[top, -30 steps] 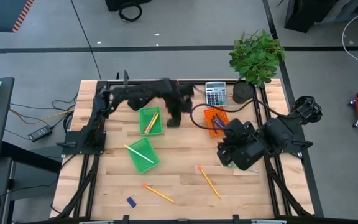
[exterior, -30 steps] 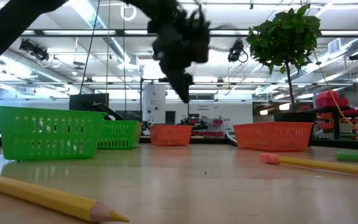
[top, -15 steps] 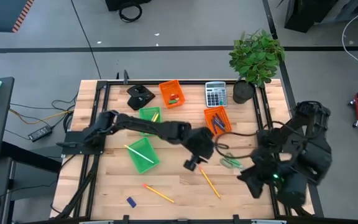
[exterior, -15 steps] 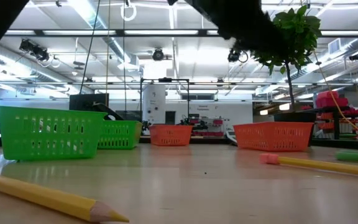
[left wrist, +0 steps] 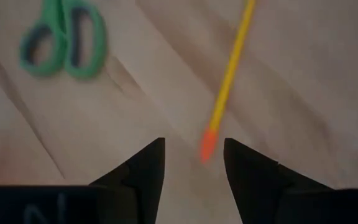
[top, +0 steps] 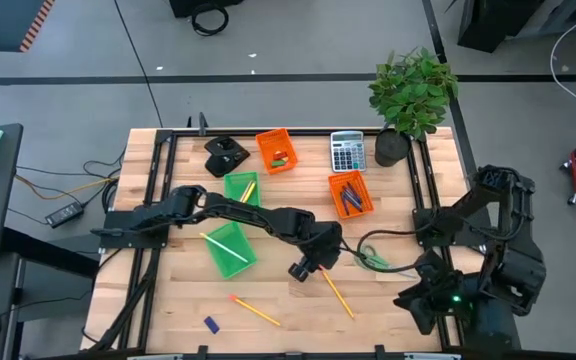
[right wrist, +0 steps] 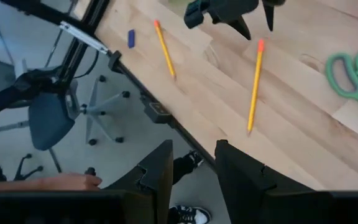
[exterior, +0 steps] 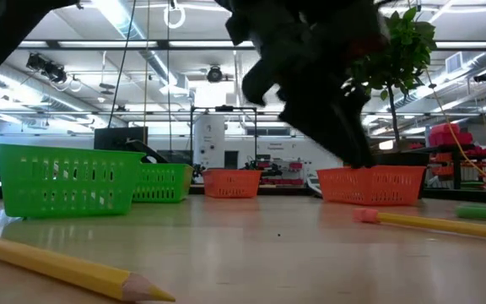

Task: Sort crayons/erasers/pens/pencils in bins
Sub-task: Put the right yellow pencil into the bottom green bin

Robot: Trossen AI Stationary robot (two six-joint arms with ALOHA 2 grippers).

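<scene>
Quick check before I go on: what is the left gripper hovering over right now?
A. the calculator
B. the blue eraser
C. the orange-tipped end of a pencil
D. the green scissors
C. The left wrist view shows the open left gripper just short of the orange tip of the pencil, with the scissors lying off to one side.

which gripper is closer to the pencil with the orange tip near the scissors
Left. The left gripper hovers open just beside the pencil's orange tip. The right gripper sits above the table's near right part, well away from it.
</scene>
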